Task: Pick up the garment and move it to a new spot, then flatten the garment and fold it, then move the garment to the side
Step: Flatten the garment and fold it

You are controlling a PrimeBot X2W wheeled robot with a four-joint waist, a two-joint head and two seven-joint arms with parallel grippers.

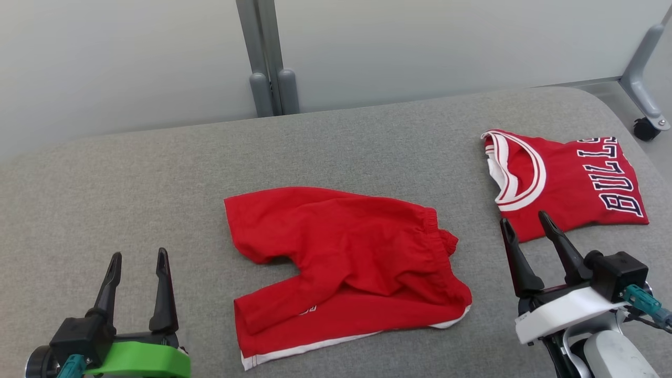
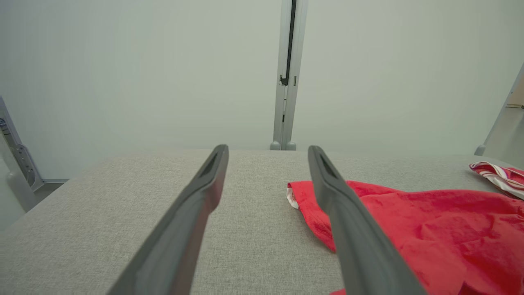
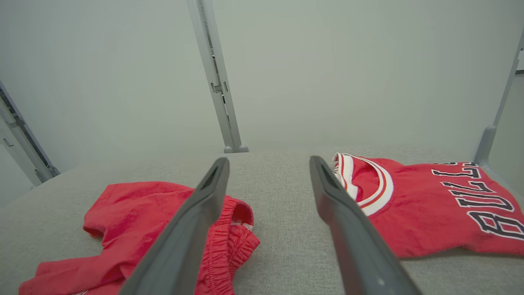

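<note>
Red shorts (image 1: 346, 257) with a white hem lie rumpled in the middle of the grey padded table (image 1: 157, 173), waistband toward the right. My left gripper (image 1: 139, 253) stands open at the lower left, apart from the shorts, nothing between its fingers. In the left wrist view the shorts (image 2: 430, 229) lie to the right of the open left gripper (image 2: 268, 148). My right gripper (image 1: 524, 217) is open at the lower right, between the shorts and a jersey. Seen from the right wrist, the shorts' waistband (image 3: 229, 229) lies behind the right gripper's (image 3: 269, 159) left finger.
A folded red jersey (image 1: 572, 184) with white collar trim and dark lettering lies at the table's right end, also seen as the jersey (image 3: 430, 213). A pale partition with a grey post (image 1: 268, 58) stands behind the table. A frame leg with a caster (image 1: 644, 127) is far right.
</note>
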